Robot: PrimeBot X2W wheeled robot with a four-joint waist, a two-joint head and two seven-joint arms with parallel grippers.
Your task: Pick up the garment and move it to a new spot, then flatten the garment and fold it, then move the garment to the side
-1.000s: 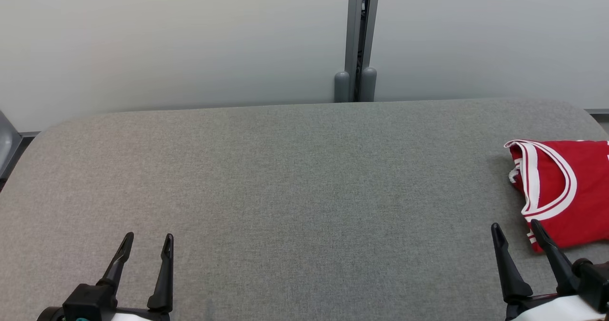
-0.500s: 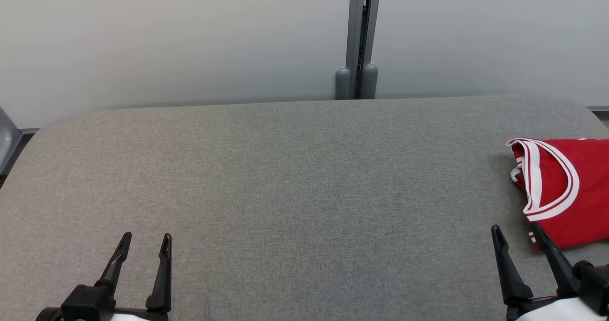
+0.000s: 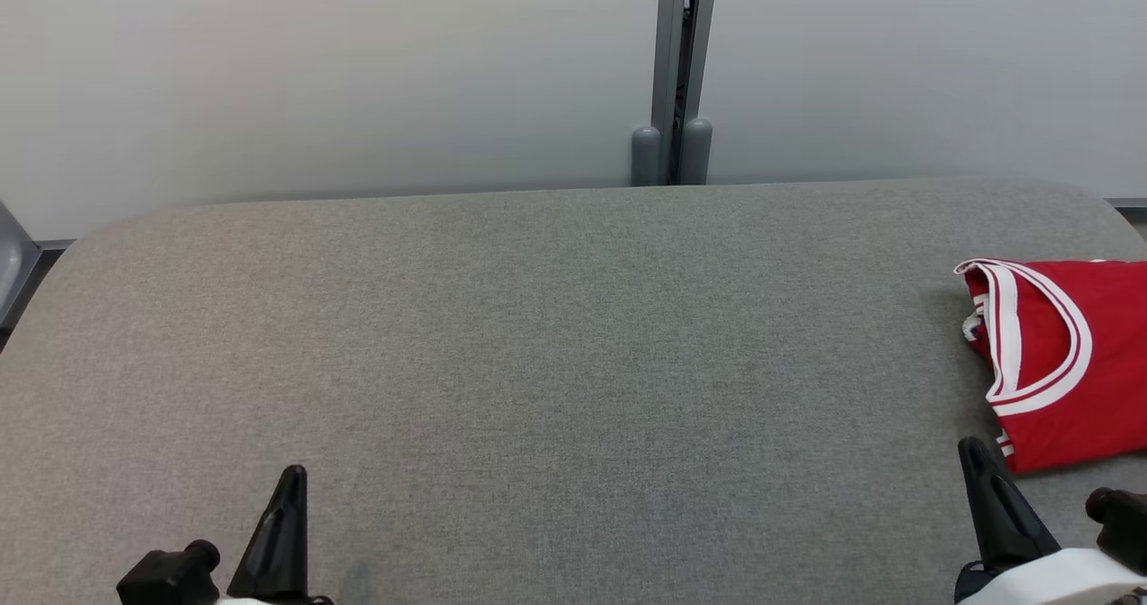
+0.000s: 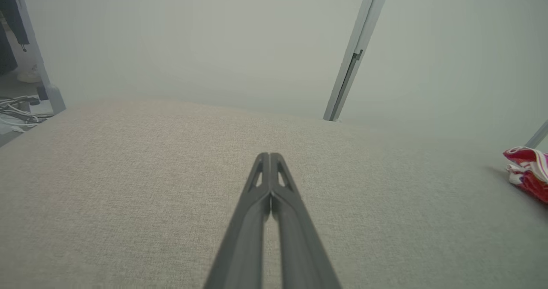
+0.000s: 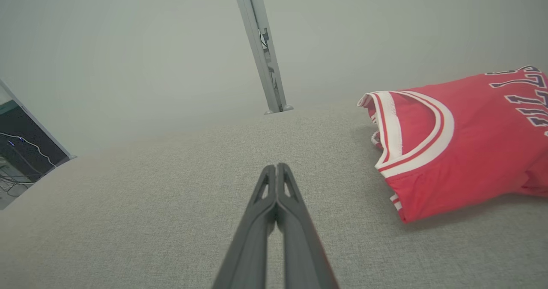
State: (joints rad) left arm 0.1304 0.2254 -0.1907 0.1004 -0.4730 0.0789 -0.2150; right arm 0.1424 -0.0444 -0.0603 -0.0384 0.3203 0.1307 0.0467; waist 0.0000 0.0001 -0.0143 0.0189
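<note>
The red basketball jersey [image 3: 1062, 363] lies just right of the right gripper [image 5: 277, 167], not touching it, while that and the left gripper [image 4: 269, 155] have fingers pressed together, empty.

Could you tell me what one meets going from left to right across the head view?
From the left: left gripper, shut → grey partition post at the back → red jersey at the right edge. The right gripper, also shut, sits below the jersey's span, so I leave it unplaced.
</note>
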